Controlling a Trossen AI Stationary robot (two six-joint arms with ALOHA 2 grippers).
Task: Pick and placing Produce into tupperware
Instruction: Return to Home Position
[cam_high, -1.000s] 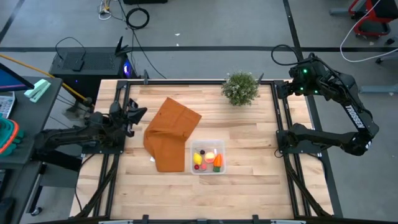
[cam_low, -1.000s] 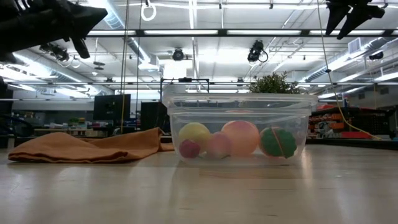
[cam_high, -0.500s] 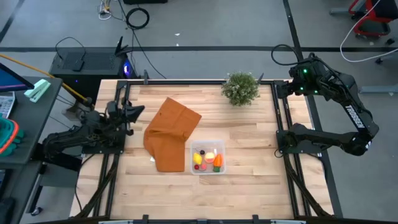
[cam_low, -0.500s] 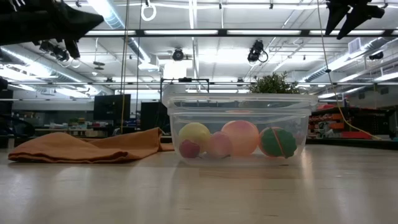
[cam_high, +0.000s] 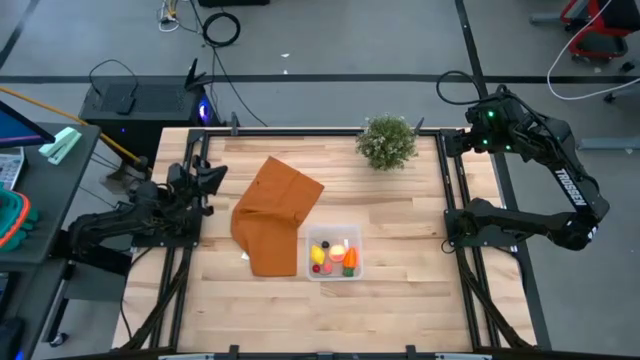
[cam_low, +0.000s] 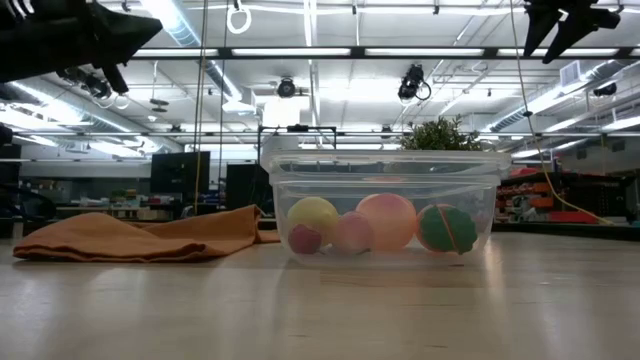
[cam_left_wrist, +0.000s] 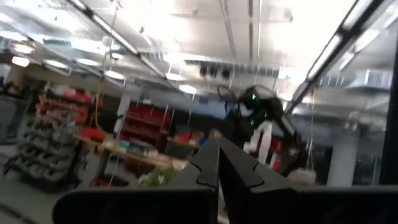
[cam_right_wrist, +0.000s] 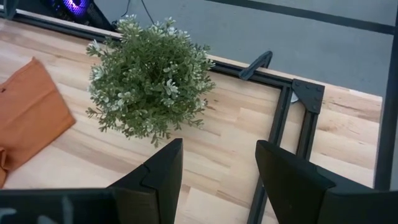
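Note:
The clear tupperware (cam_high: 334, 256) stands on the table, right of the middle and toward the near side. The produce lies inside it: a yellow lemon (cam_low: 313, 215), a small red-pink piece (cam_low: 304, 239), a red-yellow round fruit (cam_low: 386, 219) and a carrot (cam_high: 350, 259) with its green top (cam_low: 446, 229). My left gripper (cam_high: 220, 173) hangs shut over the table's left edge, far from the container; the left wrist view shows its fingers (cam_left_wrist: 219, 163) pointing up into the room. My right gripper (cam_high: 449, 141) stands open high over the far right corner, with nothing between its fingers (cam_right_wrist: 163, 168).
An orange-brown cloth (cam_high: 272, 212) lies crumpled left of the container, close to its left side. A bushy green potted plant (cam_high: 387, 140) stands at the far edge, just left of my right gripper. Black frame rails (cam_high: 456, 200) run along the table's sides.
My left arm has folded back a little toward the table's left edge, and its gripper has rolled slightly while staying shut. The container, the produce and the cloth have kept their places.

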